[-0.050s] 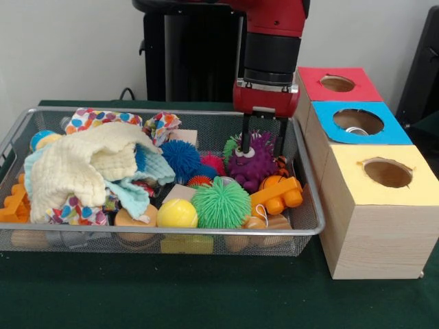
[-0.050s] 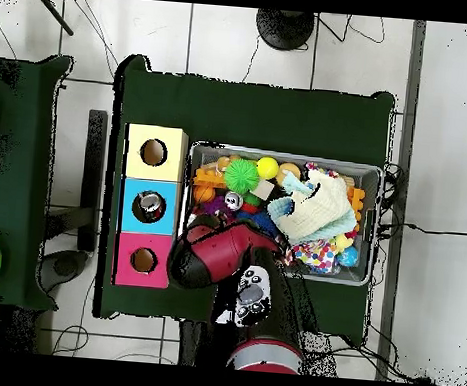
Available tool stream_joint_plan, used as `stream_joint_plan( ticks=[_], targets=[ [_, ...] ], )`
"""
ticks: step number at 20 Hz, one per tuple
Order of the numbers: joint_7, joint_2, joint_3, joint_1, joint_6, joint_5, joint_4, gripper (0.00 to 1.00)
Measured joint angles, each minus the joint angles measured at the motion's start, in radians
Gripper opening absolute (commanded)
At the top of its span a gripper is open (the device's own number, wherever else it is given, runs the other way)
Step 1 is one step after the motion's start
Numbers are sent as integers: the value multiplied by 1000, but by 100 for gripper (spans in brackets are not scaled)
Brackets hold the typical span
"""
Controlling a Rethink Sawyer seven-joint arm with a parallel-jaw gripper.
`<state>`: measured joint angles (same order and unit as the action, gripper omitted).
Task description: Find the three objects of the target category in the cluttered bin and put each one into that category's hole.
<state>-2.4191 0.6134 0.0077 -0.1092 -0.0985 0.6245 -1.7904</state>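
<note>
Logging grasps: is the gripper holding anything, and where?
Nothing held yet: the gripper is open, jaws straddling the top of the purple fuzzy toy.

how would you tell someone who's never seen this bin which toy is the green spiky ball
Start at the wire mesh bin on the green table, and look along its front edge, slightly right of centre. The green spiky ball sits there, covered in soft rubbery hairs, between a smooth yellow ball and an orange plastic toy. Its bright green colour separates it from the blue, red and purple fuzzy toys behind it.
</note>
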Motion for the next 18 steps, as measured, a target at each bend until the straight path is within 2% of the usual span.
stream_joint_plan(
  ticks=[9,14,18],
  targets=[
    [0,-5,-12,6,4,0,-10,100],
    [0,-55,-76,50,54,-1,5,100],
    [0,-92,-93,60,94,0,28,100]
  ],
)
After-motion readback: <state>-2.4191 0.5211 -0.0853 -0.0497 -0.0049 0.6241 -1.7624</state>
